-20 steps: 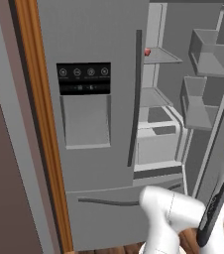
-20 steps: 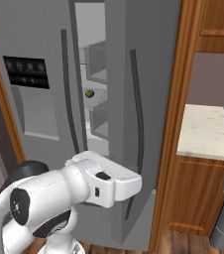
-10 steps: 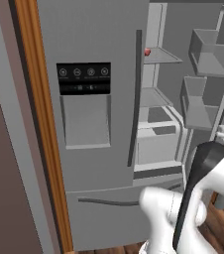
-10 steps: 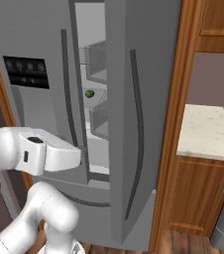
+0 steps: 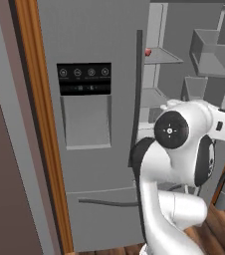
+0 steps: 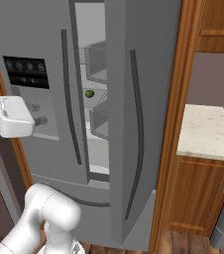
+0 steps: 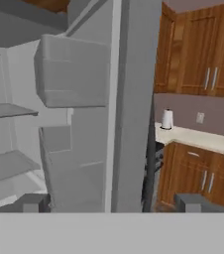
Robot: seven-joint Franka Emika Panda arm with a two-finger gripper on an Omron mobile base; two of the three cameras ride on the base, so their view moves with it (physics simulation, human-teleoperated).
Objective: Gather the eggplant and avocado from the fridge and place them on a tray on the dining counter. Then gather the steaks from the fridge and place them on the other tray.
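- Since a second before, the arm had swung up from low at the frame edges to chest height before the fridge point(image 5: 94, 149), now blocking the lower right of the left base view, while the fridge itself had not shifted.
- At the left, the fridge's closed door carried a black dispenser panel point(image 5: 83, 78) and a dark bar handle point(image 5: 136, 94).
- Right of that handle the compartment stood open, with a small red thing point(image 5: 148, 52) on an upper shelf.
- In the right base view, the avocado point(image 6: 89, 93) sat on a shelf seen through the gap between the doors, a small green ball well inside.
- The open door point(image 7: 129, 104) stood edge-on ahead of the hand, its bins point(image 7: 72, 72) to the left.
- The gripper point(image 7: 114, 202) was spread wide, its two grey tips far apart, holding nothing and touching nothing.
- Further right stood wooden cabinets point(image 7: 198, 54) above a pale wall counter point(image 6: 208, 134), with a small white thing point(image 7: 167, 119) on it.
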